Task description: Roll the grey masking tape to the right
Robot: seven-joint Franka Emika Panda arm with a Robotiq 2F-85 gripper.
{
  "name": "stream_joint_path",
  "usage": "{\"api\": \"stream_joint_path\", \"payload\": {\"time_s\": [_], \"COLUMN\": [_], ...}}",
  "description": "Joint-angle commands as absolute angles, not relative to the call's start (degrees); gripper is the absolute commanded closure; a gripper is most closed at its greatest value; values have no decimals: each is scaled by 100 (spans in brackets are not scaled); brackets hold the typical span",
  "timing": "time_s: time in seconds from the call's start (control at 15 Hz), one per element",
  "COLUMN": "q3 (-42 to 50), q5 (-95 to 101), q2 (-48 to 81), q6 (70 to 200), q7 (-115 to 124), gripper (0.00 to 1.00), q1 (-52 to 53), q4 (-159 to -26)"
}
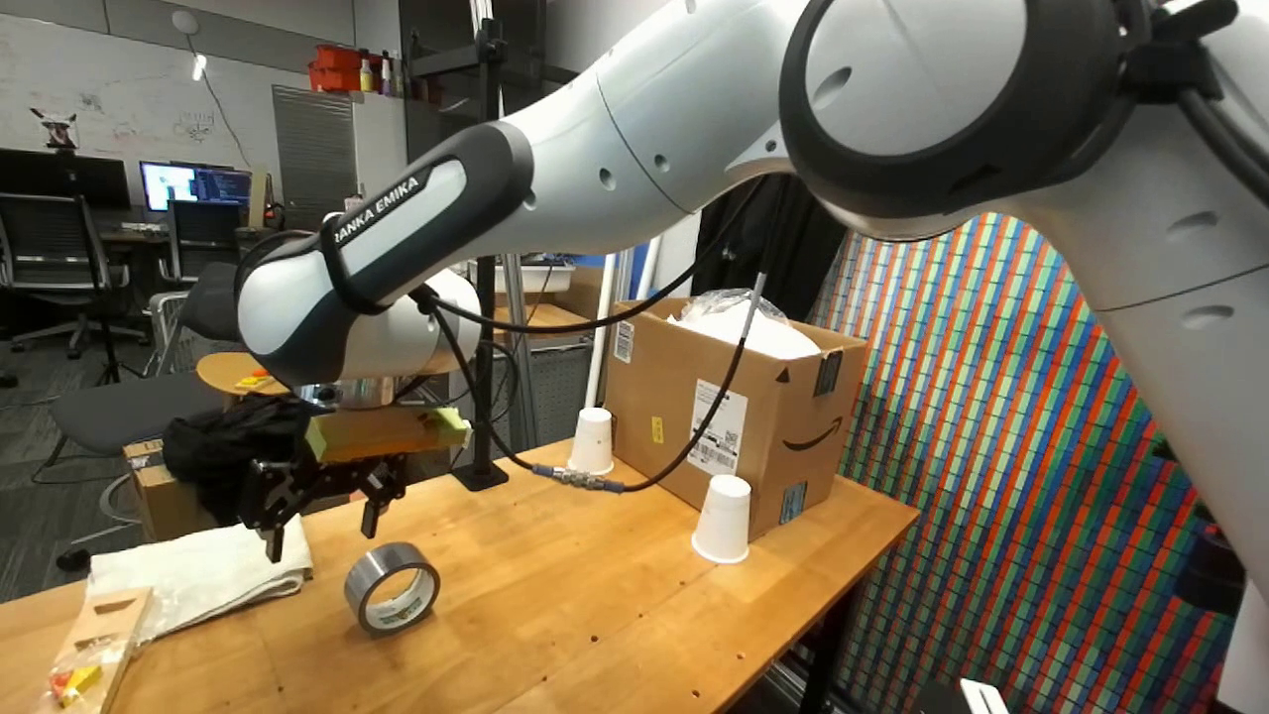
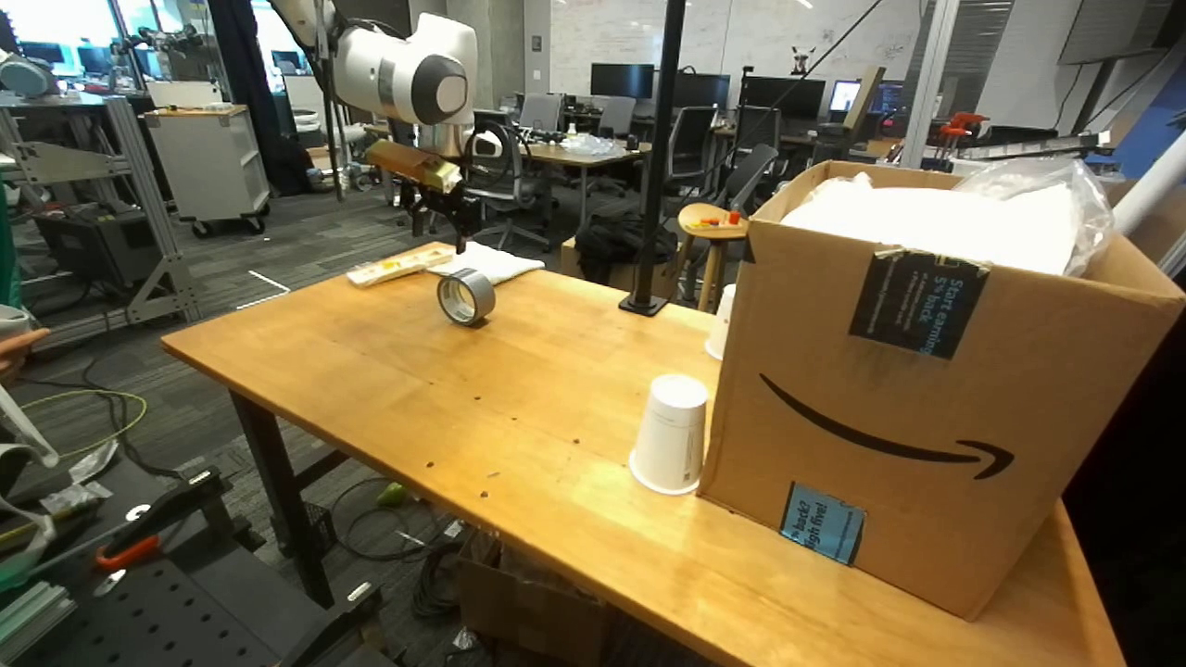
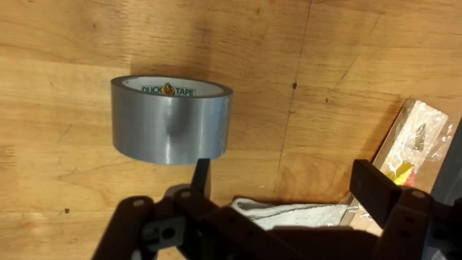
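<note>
The grey duct tape (image 1: 365,575) stands on its curved rim on the wooden table, with its hollow centre facing the camera in both exterior views (image 2: 482,295). In the wrist view the tape (image 3: 171,124) is left of the middle, its silver outer band towards the gripper. My gripper (image 1: 321,534) is open and empty, pointing down above the table, close to the tape on the cloth side. In an exterior view it also shows (image 2: 439,234) beyond the tape. In the wrist view the left fingertip of the gripper (image 3: 281,168) overlaps the tape's lower edge; contact cannot be told.
A folded white cloth (image 1: 198,570) and a plastic-wrapped wooden piece (image 1: 104,635) lie near the gripper. Two upturned white cups (image 1: 592,443) (image 1: 723,521) stand by a cardboard box (image 1: 649,377). A black post (image 2: 660,185) rises at the table's edge.
</note>
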State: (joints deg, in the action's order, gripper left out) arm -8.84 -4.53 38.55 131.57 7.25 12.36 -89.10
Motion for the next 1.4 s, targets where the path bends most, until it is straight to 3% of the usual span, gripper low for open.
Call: {"api": "stream_joint_path", "payload": {"time_s": [0.0,1.33], "q3": [-873,-986], "q5": [-423,-374], "q2": [3543,4331], "q6": [13140,13178], "q7": [570,853], "gripper": [0,0], "q1": [1249,1818], "q4": [-9203,-8574]}}
